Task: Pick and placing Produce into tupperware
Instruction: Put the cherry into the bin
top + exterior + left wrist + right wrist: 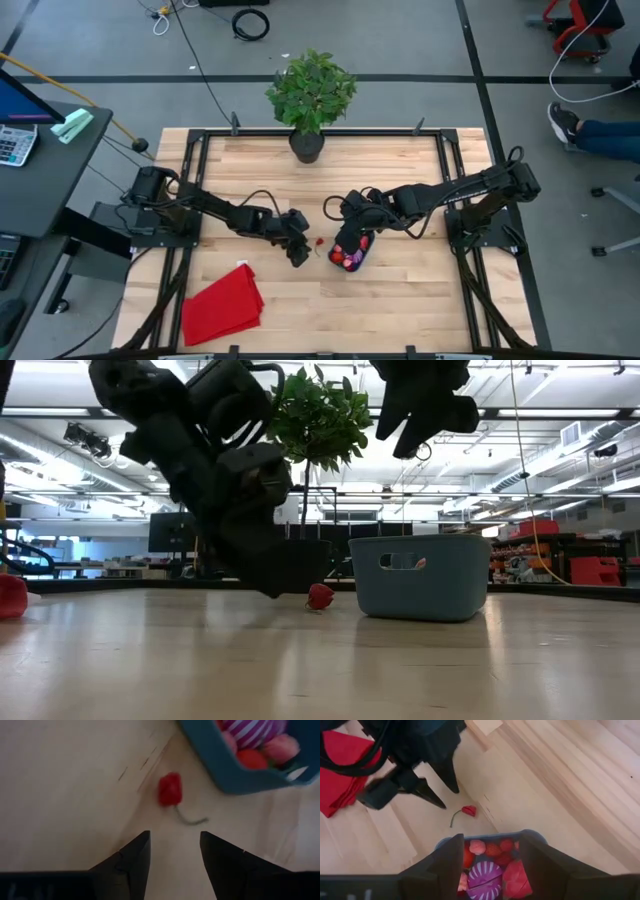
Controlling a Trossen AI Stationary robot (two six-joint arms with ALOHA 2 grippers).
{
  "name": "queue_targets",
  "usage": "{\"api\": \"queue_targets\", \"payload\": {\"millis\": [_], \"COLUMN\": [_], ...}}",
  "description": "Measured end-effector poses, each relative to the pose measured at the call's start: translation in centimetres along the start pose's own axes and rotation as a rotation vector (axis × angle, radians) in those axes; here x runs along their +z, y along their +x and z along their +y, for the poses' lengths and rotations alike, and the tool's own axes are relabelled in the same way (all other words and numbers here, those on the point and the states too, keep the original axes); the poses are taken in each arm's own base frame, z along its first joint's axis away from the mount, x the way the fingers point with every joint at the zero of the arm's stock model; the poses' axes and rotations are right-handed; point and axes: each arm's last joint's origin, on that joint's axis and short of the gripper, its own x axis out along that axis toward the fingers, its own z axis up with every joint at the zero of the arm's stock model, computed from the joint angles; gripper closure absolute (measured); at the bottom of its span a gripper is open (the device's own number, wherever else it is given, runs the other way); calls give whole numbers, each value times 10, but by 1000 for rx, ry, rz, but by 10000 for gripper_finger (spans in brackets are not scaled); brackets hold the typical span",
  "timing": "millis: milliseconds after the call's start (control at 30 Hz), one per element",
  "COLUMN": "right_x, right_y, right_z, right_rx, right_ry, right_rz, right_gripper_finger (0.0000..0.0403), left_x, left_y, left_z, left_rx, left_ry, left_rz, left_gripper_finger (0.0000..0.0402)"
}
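- A red cloth (222, 305) lies near the table's (400, 300) front left corner.
- Left gripper (299, 254), fingers spread and holding nothing, hovers mid-table.
- A red fruit (319, 241) lies between it and the tub (425, 573).
- Right gripper (487, 865), spread, hangs over the tub's fruit (485, 875).
- No writing is legible.

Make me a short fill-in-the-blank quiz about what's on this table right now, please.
1. One small red fruit piece with a green stem lies on the wooden table, ____ the teal-blue plastic tub.
2. The purple piece in the tub has ____ stripes.
3. The left gripper, fingers open, is nearest the loose ____.
4. The right gripper hangs above the ____.

Missing words: outside; white; fruit piece; tub
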Motion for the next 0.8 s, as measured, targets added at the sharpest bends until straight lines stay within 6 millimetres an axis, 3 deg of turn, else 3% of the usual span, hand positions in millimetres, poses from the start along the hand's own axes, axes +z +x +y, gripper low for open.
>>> {"api": "queue_targets", "payload": {"millis": [533,800], "right_x": [2,2], "right_y": [0,0], "right_z": [2,2], "right_rx": [17,20], "right_ry": [7,8], "right_rz": [-16,-19], "right_gripper_finger": [203,203], "left_x": [11,5], "left_y": [1,13], "left_z": [-3,0], "left_rx": [7,25], "left_ry": [143,139], "left_rz": [-145,-137], "left_gripper_finger": [164,146]}}
